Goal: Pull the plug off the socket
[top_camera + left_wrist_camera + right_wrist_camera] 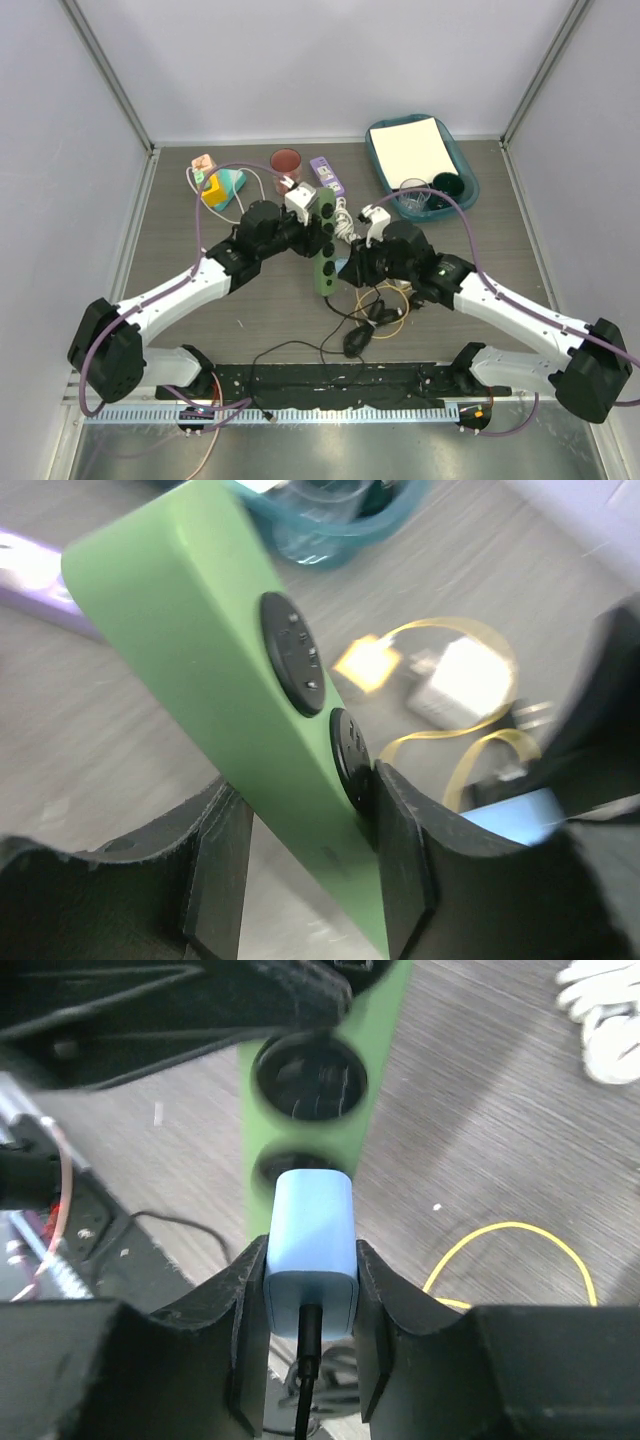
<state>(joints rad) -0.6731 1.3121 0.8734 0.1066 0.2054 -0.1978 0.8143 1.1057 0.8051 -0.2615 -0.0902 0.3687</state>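
The green power strip point(326, 262) is held up above mid-table with its round black outlets facing up. My left gripper point(312, 232) is shut across the strip's far part. In the left wrist view the strip point(200, 630) runs between its fingers point(400, 860). My right gripper point(311, 1260) is shut on the pale-blue plug point(311, 1235), which has a black cable running from its rear. The plug's front sits at the strip's point(375, 1050) nearest outlet; its prongs are hidden. In the top view the right gripper point(350, 268) is at the strip's near end.
A teal tray point(470, 180) with white paper and a glass cup point(413, 197) is at the back right. A red cup point(286, 162), purple strip point(327, 175) and yellow cube point(214, 190) are behind. A yellow cable point(385, 305) and a black round plug point(355, 342) lie nearer.
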